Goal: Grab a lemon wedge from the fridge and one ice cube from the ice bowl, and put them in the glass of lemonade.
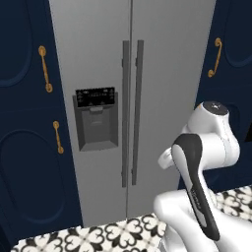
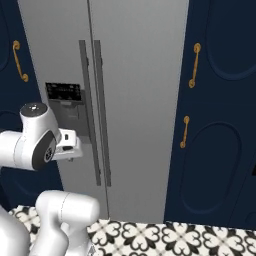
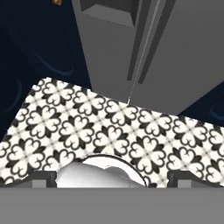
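you're parked right in front of the fridge (image 1: pixel 147 74), and both of its doors are shut. from the left base view the two long dark handles (image 1: pixel 132 113) run down the middle side by side, just either side of the door seam. the dispenser (image 1: pixel 96 118) sits in the left door, with its black panel on top and the grey recess below.

navy cabinets (image 1: pixel 29 147) flank the fridge on both sides, with brass handles (image 1: pixel 45 69) on them. from the right base view the cabinet on the right (image 2: pixel 220 125) carries two of those brass pulls (image 2: pixel 194 65), one above the other.

your arm (image 1: pixel 206 147) is folded low in front of the right door, elbow up, well short of the handles. in the right base view the arm (image 2: pixel 35 145) sits at the left, near the dispenser (image 2: pixel 67 105) as seen from there, but whether it's close to the door you can't tell.

the hand view looks down at the patterned floor (image 3: pixel 109 127), black and white tiles, with the foot of the fridge (image 3: pixel 183 57) and the lower ends of its handles (image 3: pixel 140 43) at the top. the gripper (image 3: pixel 112 179) shows its two dark tips at the bottom corners, set as wide apart as they go, with nothing between them.
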Robot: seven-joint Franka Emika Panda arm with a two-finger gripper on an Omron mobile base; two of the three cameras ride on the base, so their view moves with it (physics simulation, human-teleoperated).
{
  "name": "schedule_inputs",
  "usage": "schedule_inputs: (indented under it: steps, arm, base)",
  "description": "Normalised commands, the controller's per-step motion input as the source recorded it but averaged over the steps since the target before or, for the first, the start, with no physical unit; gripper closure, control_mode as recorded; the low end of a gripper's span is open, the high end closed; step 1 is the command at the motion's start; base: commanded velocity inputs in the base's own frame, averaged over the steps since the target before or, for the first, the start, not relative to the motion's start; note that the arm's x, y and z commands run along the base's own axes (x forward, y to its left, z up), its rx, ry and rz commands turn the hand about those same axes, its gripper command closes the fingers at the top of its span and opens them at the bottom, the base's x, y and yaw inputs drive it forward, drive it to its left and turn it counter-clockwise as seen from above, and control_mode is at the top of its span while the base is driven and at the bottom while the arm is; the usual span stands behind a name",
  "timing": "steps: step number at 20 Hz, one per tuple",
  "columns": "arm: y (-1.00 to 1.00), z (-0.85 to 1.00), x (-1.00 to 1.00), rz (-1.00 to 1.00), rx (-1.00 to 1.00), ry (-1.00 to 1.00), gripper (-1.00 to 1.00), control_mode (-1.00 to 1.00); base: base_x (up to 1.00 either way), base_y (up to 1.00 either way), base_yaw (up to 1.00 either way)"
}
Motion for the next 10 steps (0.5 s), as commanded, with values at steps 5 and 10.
schedule_inputs:
  steps: [5,10]
  arm:
    - [0.05,-0.02,0.35,-0.02,0.00,-0.01,-1.00,-1.00]
    - [-0.01,0.00,0.59,-0.07,0.00,-0.04,-1.00,-1.00]
  base:
    - [0.00,0.00,0.00]
    - [0.00,0.00,0.00]
